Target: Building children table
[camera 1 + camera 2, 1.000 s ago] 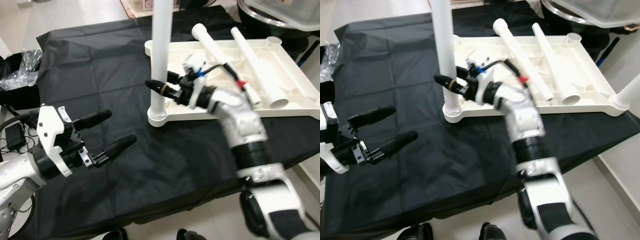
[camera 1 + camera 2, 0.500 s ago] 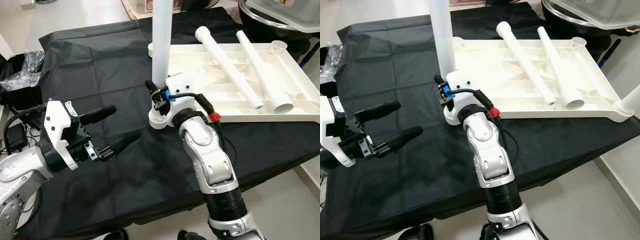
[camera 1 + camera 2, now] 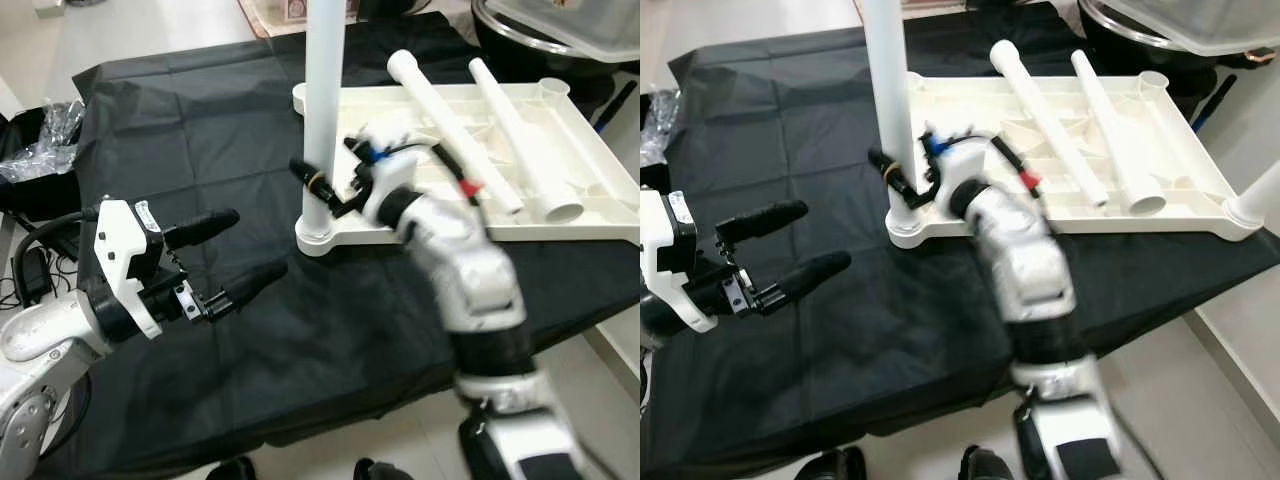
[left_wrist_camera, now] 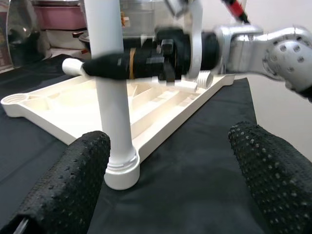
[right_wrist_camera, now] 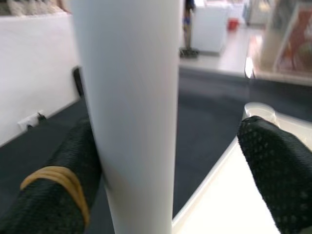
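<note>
Steadying a table leg in its corner socket

Centre of the frame: the right gripper (image 3: 322,190) reaches around the upright white plastic tube leg (image 3: 322,110), one finger touching it, the other standing off, so not clamped; likely bracing or twisting it into the upturned white plastic tabletop (image 3: 560,215) on the black cloth-covered table (image 3: 180,120). Two loose white tube legs (image 3: 455,120) lie across the tabletop, upper right, probably awaiting their sockets. Lower left, the left gripper (image 3: 235,258) hovers with fingers apart, holding nothing, pointed at the leg's base.
</note>
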Controlling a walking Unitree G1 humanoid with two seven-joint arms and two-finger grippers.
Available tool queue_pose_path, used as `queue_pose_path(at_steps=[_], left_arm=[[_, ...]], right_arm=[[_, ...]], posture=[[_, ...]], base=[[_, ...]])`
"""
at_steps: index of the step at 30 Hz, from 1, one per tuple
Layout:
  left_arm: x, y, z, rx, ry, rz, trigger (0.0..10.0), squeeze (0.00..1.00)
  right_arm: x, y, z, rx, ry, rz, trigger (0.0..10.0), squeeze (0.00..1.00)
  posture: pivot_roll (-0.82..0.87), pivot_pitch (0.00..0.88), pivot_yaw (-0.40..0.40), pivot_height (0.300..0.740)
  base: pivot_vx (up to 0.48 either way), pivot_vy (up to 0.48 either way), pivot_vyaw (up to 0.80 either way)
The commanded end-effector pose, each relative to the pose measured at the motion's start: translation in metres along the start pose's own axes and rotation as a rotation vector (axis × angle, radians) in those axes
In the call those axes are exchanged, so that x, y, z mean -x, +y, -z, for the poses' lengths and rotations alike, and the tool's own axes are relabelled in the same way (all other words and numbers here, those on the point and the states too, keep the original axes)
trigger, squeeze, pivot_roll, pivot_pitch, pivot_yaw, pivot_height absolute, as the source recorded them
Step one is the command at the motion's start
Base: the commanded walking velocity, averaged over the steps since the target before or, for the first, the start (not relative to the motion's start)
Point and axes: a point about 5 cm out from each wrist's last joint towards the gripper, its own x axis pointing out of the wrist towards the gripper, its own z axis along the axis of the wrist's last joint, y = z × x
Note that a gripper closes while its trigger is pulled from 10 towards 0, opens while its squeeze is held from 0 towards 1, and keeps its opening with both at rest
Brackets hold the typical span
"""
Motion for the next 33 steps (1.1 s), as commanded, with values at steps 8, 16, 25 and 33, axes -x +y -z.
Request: queue_pose_path(at_steps=[8,16,25,33], left_arm=[[0.003,-0.005,0.002,0.006,0.013,0.007,10.0,0.00],[0.005,-0.005,0.001,0.002,0.016,0.001,10.0,0.00],[0.004,-0.005,0.001,0.000,0.005,-0.001,10.0,0.00],[0.002,-0.002,-0.001,-0.005,-0.014,-0.008,10.0,0.00]], right_arm=[[-0.010,0.002,-0.019,-0.008,-0.047,-0.300,10.0,0.00],[-0.019,-0.003,-0.030,0.021,-0.061,-0.324,0.0,0.00],[-0.021,-0.009,-0.025,0.072,-0.031,-0.123,0.0,0.00],[-0.016,0.035,0.020,0.098,0.112,0.151,0.0,0.00]], posture=[[0.05,0.223,-0.039,0.740],[0.06,0.227,-0.045,0.740],[0.05,0.222,-0.046,0.740],[0.02,0.217,-0.051,0.740]], base=[[0.000,0.000,0.00],[0.000,0.000,0.00],[0.000,0.000,0.00],[0.000,0.000,0.00]])
